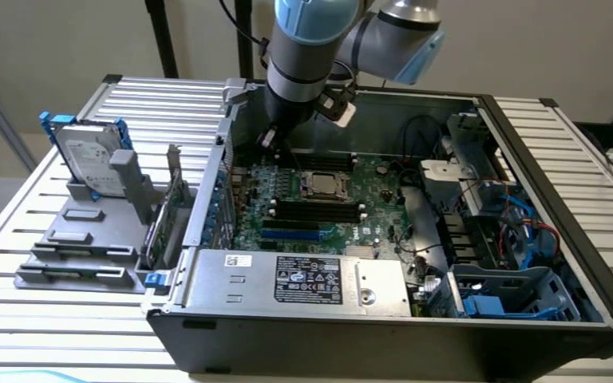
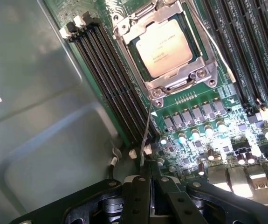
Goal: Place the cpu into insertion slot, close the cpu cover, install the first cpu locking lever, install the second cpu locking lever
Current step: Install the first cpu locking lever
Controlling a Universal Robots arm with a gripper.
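Silver-grey cpu [image 2: 164, 46] sits in the insertion slot [image 2: 136, 53] under the lowered cpu cover [image 2: 206, 70], gripper [image 2: 145, 189] pressed together at the tip of the raised locking lever [image 2: 146, 130], and that thin wire could slip sideways and spring back!

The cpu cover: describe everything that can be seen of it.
The cpu cover is a silver metal frame with a square window, lying flat and closed on the green circuit board. The cpu shows through the window, its metal top up. Screws sit at two corners. A thin wire lever runs from one corner to the shut gripper.
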